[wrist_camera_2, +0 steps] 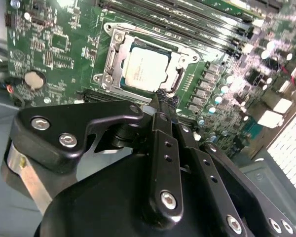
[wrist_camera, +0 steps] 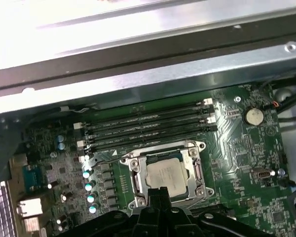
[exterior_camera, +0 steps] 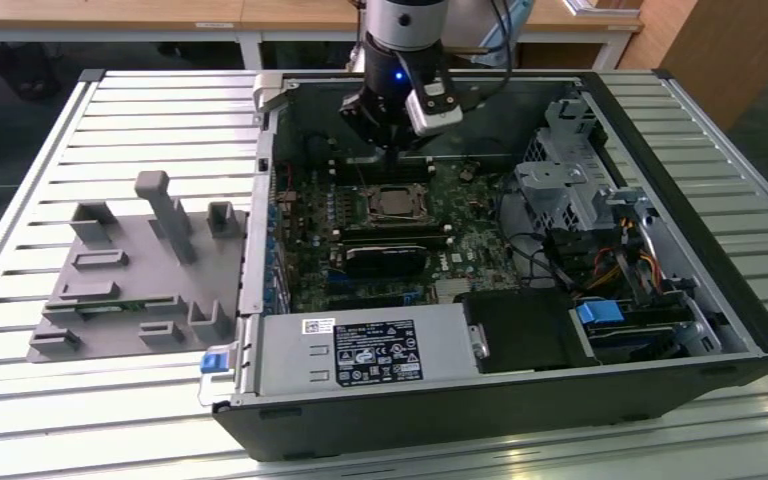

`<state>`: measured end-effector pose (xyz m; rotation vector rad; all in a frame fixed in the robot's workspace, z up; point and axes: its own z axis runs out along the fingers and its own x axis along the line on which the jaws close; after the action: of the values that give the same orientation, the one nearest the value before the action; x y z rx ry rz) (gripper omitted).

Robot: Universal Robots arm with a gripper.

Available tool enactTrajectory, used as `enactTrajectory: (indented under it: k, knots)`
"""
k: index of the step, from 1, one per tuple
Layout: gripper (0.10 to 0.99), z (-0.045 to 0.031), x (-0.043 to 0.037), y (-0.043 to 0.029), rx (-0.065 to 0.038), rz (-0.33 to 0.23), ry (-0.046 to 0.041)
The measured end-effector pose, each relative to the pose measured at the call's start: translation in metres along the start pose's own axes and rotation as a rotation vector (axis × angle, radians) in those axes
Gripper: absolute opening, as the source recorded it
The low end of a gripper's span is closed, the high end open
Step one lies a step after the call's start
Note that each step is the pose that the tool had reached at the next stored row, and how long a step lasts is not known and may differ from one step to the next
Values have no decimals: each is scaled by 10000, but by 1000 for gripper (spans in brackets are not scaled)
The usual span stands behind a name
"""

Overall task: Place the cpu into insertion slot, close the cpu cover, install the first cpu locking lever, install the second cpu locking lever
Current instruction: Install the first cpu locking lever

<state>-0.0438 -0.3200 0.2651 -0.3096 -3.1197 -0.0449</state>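
Currently I am holding my gripper [wrist_camera_2: 159, 101] low over the green circuit board [wrist_camera_2: 64, 44] inside the opened computer case [exterior_camera: 704, 330]. Its fingers are pressing tight together, clenched on nothing. In both wrist views the tip is sitting just beside one edge of the insertion slot [wrist_camera_2: 102, 76], on the side away from the memory slots [wrist_camera: 148, 126]. Whether it is touching metal there, I cannot tell.

The cpu [wrist_camera_2: 144, 69] is lying flat in the slot, silvery face up, square to the rim. The cpu cover [wrist_camera_2: 176, 55] is lying down around it, frame flat, with the chip showing through the cut-out. In the first wrist view a thin wire lever [wrist_camera: 108, 159] is running along the slot's edge nearest the memory slots. Latched or not, I cannot tell.

A coin battery [wrist_camera_2: 33, 79] is sitting on the board, well apart from the slot.

In the exterior view my arm is standing over the far part of the case, with the tool hanging just beyond the slot. The case is resting on a slatted table [exterior_camera: 37, 420]. A grey fixture [exterior_camera: 131, 280] is standing on the table at the exterior view's left of the case, well apart from my tool. A labelled power supply [exterior_camera: 357, 350] is sitting along the case's near wall.
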Motion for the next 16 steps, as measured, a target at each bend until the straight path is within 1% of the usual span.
enactTrajectory:
  k: [5,7,9,10,12,16]
  knots:
    - [106,3,0,0,3,-866,2]
    - [106,5,0,0,4,-1131,3]
    - [106,8,7,-2,-2,-1269,-7]
    - [106,10,26,-6,-5,-1280,-22]
    - [106,14,98,-20,-13,-1284,-78]
    - [106,22,273,-55,-38,-1290,-255]
